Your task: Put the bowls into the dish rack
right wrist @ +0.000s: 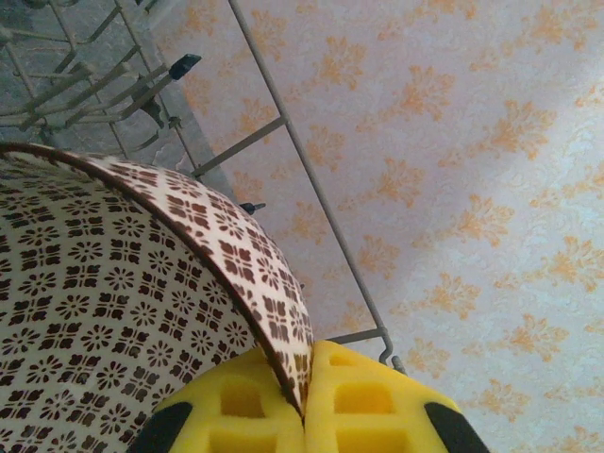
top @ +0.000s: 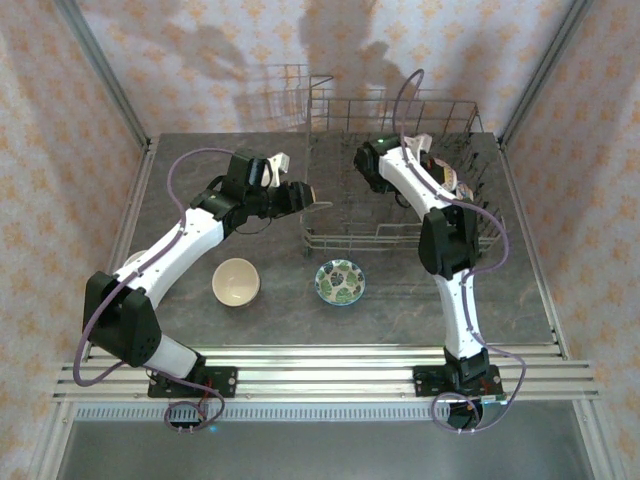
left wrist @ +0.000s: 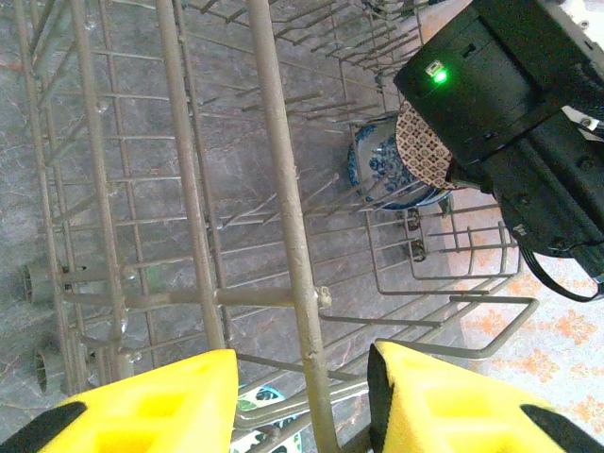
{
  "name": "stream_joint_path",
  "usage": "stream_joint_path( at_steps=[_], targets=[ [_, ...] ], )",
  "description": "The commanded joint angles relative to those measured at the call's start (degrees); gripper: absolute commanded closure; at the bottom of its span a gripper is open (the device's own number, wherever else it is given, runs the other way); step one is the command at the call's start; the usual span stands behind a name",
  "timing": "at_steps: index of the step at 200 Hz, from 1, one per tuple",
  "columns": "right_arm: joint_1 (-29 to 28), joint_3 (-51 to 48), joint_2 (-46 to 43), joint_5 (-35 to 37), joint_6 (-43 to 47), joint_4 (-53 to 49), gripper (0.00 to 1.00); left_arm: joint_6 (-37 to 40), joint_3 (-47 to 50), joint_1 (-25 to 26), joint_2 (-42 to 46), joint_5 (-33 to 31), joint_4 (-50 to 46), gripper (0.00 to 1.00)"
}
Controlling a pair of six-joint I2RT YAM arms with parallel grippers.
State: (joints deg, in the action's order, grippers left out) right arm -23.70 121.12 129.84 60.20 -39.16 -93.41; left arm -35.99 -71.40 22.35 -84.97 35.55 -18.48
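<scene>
A: How many bowls are in the dish rack (top: 400, 236)?
B: We see one blue bowl (left wrist: 379, 172) inside; our right jaws pinch the brown bowl (right wrist: 113, 311) over the rack; our left jaws are spread around a rack wire.
A: What is left?
B: The cream bowl (top: 236, 281) and the green bowl (top: 340, 282) wait on the worktop (top: 290, 325).

White arms (top: 175, 250), black joints (top: 440, 245), purple cables (top: 172, 175), yellow jaws

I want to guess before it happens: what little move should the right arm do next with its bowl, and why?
Probably lower it slightly: the right fingers pinch the rim of the patterned bowl over the dish rack, near the blue bowl already inside.
</scene>
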Motion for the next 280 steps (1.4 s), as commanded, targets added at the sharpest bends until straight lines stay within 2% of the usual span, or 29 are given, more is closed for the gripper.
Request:
stream_joint_path(
  at_steps=[1,73,83,126,138,183,206,228,280],
  targets=[
    [0.93,-1.62,3.39,-6.89,0.06,-8.72,1.00,1.69,0.90,-0.56,2.43,1.02,-3.92,0.59],
    [0.00,-2.58,2.77,-8.15,0.52,-8.70,1.00,2.26,0.99,-3.95,3.89,0.31,-4.57,0.58],
    [-0.33,-2.57,2.62,-8.00,0.52,-8.71,0.96,2.30,1.12,-4.28,4.01,0.22,-4.65,0.58],
    [-1.25,-2.74,2.98,-8.34,0.74,-8.64,0.93,2.28,1.86,-5.34,4.36,-0.13,-4.24,0.58],
    [-1.69,-2.92,2.97,-8.59,0.41,-8.64,0.86,2.15,1.96,-5.60,4.46,-0.22,-4.06,0.58],
    [-2.38,-1.99,3.20,-8.88,0.95,-8.64,0.75,2.06,2.05,-6.25,4.46,-0.57,-3.58,0.58],
    [-2.80,-1.22,3.74,-9.66,1.12,-8.63,0.66,1.89,2.05,-6.55,4.02,-0.56,-3.19,0.58],
    [-2.81,-0.44,4.68,-10.67,1.36,-8.55,0.64,1.89,1.68,-6.83,3.52,-0.35,-2.97,0.58],
    [-2.77,2.11,6.48,-12.63,3.00,-8.55,0.44,1.71,1.52,-7.32,2.39,-0.31,-2.75,0.58]
  ],
)
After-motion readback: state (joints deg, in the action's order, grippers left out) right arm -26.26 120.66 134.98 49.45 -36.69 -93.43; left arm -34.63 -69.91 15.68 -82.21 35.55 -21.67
